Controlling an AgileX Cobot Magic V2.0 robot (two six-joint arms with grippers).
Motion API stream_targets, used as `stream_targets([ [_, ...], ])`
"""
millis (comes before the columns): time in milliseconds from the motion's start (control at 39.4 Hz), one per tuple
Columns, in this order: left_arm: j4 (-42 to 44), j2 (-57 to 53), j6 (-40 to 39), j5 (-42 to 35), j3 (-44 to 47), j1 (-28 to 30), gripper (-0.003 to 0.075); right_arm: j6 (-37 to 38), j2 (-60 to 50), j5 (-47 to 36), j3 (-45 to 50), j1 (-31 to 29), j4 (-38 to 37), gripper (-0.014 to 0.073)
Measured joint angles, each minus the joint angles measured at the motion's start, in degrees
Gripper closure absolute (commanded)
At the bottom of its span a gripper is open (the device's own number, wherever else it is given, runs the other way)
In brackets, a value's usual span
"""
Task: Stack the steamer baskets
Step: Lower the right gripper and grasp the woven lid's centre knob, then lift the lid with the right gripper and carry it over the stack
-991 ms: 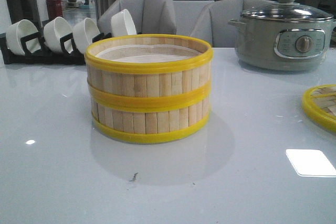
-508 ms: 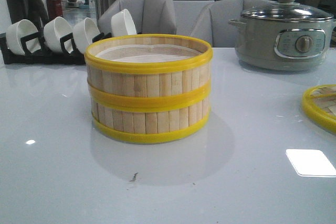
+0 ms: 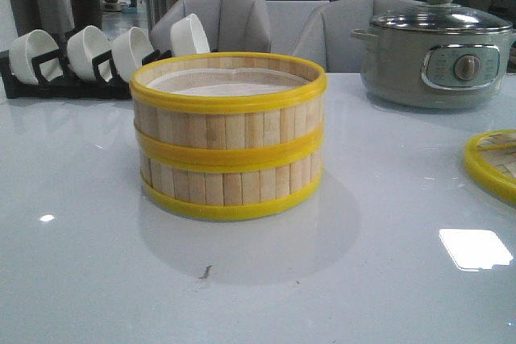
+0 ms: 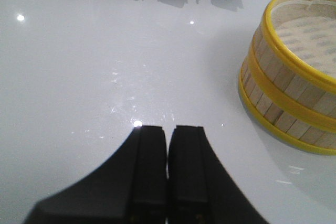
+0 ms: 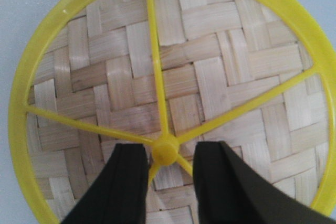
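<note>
Glossy white bench (image 3: 97, 279), grey chairs (image 3: 222, 18) behind. At ten o'clock, a black rack (image 3: 48, 78) of white bowls (image 3: 85, 50). Centre: two steamer baskets (image 3: 229, 134) stacked one on the other, rims aligned, whitish liner showing in the top one. At two o'clock, a grey-green electric pot (image 3: 439, 58) with glass lid. At three o'clock, a woven lid (image 3: 493, 163), cut by the frame edge. Left end effector (image 4: 168, 145) fingers pressed together, empty, over bare bench beside the stack. Right end effector (image 5: 167, 161) spread apart, straddling the lid's yellow knob (image 5: 165, 153), contact unclear.
</note>
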Motion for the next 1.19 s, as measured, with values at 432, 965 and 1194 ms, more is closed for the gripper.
stream_targets([
  [432,0.00,0.00,0.00,0.00,0.00,0.00,0.0636,0.00,1.72,-0.19,-0.59,0.48,0.00,0.0251],
  [965,0.00,0.00,0.00,0.00,0.00,0.00,0.0636,0.00,2.92,-0.67,-1.10,1.27,-0.36,0.0564],
  [1194,0.00,0.00,0.00,0.00,0.00,0.00,0.0636,0.00,2.77,0.22,-2.25,2.67,-0.44,0.0567],
])
